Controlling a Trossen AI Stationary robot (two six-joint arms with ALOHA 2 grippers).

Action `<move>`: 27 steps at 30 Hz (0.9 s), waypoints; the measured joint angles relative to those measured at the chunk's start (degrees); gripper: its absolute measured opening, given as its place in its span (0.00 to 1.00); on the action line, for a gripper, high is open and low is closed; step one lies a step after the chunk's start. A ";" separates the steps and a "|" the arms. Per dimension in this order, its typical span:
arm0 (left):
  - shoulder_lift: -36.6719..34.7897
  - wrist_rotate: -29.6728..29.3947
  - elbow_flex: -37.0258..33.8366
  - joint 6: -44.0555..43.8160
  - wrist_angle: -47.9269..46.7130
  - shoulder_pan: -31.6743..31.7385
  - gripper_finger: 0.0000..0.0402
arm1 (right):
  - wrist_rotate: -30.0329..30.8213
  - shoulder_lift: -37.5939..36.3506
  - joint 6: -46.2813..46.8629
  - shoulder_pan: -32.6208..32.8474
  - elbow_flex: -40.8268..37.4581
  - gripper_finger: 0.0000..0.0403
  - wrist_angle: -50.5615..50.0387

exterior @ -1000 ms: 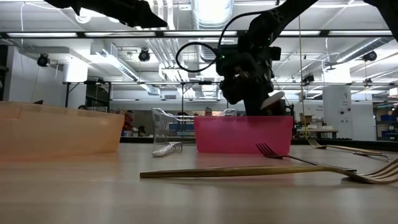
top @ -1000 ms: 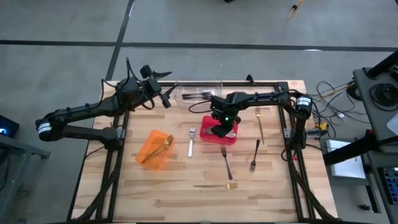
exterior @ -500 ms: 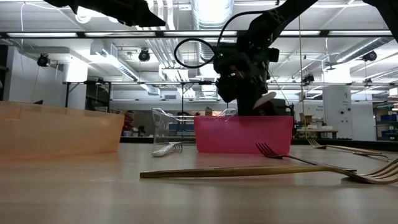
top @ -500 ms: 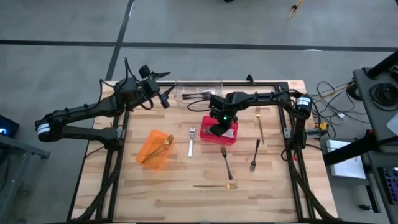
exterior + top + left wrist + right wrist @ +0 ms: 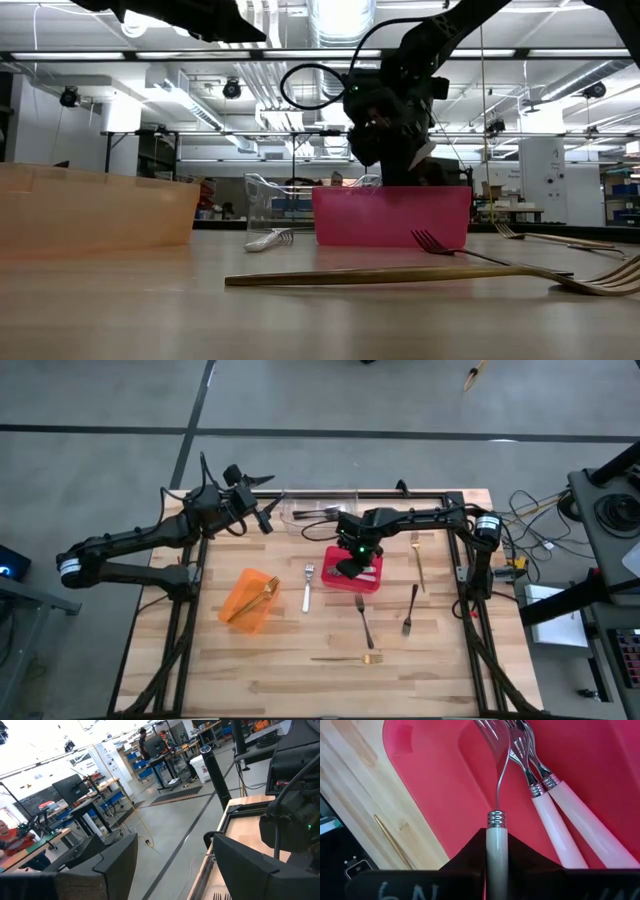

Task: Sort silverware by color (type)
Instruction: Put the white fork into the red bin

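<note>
While overhead hides it, right end effector (image 5: 496,851) clamps white-handled fork (image 5: 496,847), over red bin (image 5: 435,775), left's fingers apart.

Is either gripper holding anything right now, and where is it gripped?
The right gripper pinches a white-handled fork by its handle, over the red bin, where two similar forks lie. The left gripper holds nothing.

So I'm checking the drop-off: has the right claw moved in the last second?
Yes. The right claw, shut on a white-handled fork, has shifted slightly sideways over the red bin, judged against the bin's rim.
</note>
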 joint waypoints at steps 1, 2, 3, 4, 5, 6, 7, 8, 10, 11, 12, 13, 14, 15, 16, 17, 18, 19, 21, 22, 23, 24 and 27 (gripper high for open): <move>0.00 0.00 0.00 0.00 0.00 0.00 0.60 | 0.00 0.00 0.25 -0.01 0.00 0.07 -0.02; 0.00 0.00 0.00 0.00 0.00 0.00 0.60 | 0.00 0.00 0.52 -0.03 0.00 0.07 -0.07; 0.00 0.00 0.00 0.00 0.00 0.00 0.60 | -0.01 0.00 0.79 -0.10 0.00 0.07 -0.18; 0.00 0.00 0.00 -0.02 0.00 0.00 0.60 | 0.01 0.00 1.10 -0.10 0.00 0.07 -0.31; 0.00 0.00 0.00 -0.02 0.00 0.00 0.60 | 0.00 0.00 1.14 -0.22 0.00 0.07 -0.43; 0.00 0.00 0.00 -0.02 0.00 0.00 0.60 | -0.01 0.00 1.16 -0.21 0.00 0.07 -0.49; 0.00 0.00 0.00 -0.02 0.00 0.00 0.60 | 0.00 0.00 1.29 -0.21 0.00 0.07 -0.50; 0.00 0.00 0.00 -0.02 0.00 0.00 0.60 | 0.00 0.00 1.51 -0.21 0.00 0.07 -0.54; 0.02 0.00 0.00 -0.02 -0.02 0.00 0.60 | -0.01 0.00 1.60 -0.21 0.00 0.07 -0.72; 0.02 0.00 0.00 -0.02 -0.03 0.00 0.60 | -0.03 0.00 1.60 -0.21 0.00 0.07 -0.87; 0.02 0.00 0.00 -0.02 -0.05 0.00 0.60 | -0.07 0.00 1.60 -0.21 0.00 0.07 -1.16; 0.02 0.00 0.00 -0.01 -0.11 0.00 0.60 | -0.13 0.00 1.60 -0.21 0.00 0.07 -1.44; 0.02 0.00 0.00 -0.01 -0.16 0.00 0.60 | -0.28 0.00 1.64 -0.21 0.00 0.07 -1.63; 0.02 0.00 0.00 0.00 -0.17 0.00 0.60 | -0.33 0.00 1.77 -0.21 -0.02 0.07 -1.80; 0.02 0.00 0.00 0.00 -0.17 0.00 0.60 | -0.40 0.00 2.20 -0.21 -0.02 0.07 -1.88; 0.02 0.00 0.00 0.00 -0.17 0.00 0.60 | -0.42 0.00 2.43 -0.21 -0.02 0.07 -1.76; 0.02 0.00 0.00 0.00 -0.19 0.00 0.60 | -0.40 0.00 2.45 -0.21 -0.02 0.07 -1.38; 0.02 0.00 0.00 0.00 -0.21 0.00 0.60 | -0.20 0.00 2.86 -0.21 -0.02 0.07 -1.03; 0.02 0.00 -0.02 0.00 -0.22 0.00 0.60 | -0.05 0.00 4.15 -0.21 -0.02 0.07 -1.13; 0.02 0.00 -0.02 0.00 -0.23 0.00 0.60 | -0.05 0.00 4.71 -0.21 -0.02 0.07 -1.04; 0.02 0.00 -0.02 0.00 -0.24 -0.02 0.60 | -0.04 0.00 5.29 -0.21 -0.02 0.07 -0.89; 0.02 0.00 -0.02 0.00 -0.24 0.00 0.60 | -0.03 0.00 5.85 -0.21 -0.02 0.07 -0.87; 0.02 0.00 -0.02 0.00 -0.24 0.00 0.60 | -0.01 0.00 6.03 -0.21 -0.02 0.07 -0.65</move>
